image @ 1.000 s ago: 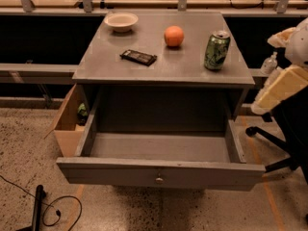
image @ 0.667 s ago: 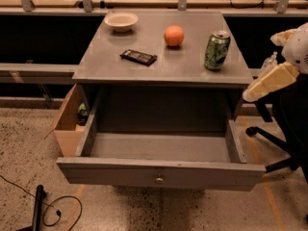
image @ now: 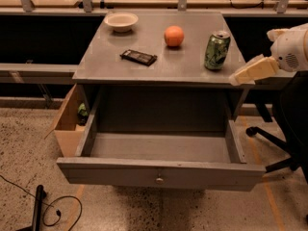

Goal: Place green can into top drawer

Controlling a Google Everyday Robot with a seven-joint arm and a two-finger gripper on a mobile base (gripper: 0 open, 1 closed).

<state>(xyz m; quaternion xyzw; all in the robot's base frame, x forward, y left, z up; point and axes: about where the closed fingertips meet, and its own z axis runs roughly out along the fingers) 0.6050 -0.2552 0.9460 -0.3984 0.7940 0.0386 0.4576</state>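
The green can [image: 216, 50] stands upright on the right part of the grey cabinet top [image: 159, 69], with its silver pull-tab top showing. The top drawer [image: 160, 173] is pulled wide open below, its inside bare, with a small round knob [image: 159, 180] on the flat front panel. My gripper [image: 241, 77] comes in from the right at the cabinet top's right edge. It is a little right of and below the can, not touching it, and holds nothing.
An orange [image: 173, 35], a black flat bar [image: 138, 57] and a pale bowl [image: 121, 21] also sit on the top. A tan wooden box [image: 67, 124] stands left of the drawer. A chair base [image: 274, 143] is at the right, and a cable [image: 53, 208] lies on the floor.
My gripper has moved left and slightly up, from beside the cabinet to its right edge, closer to the green can. Nothing else has moved.
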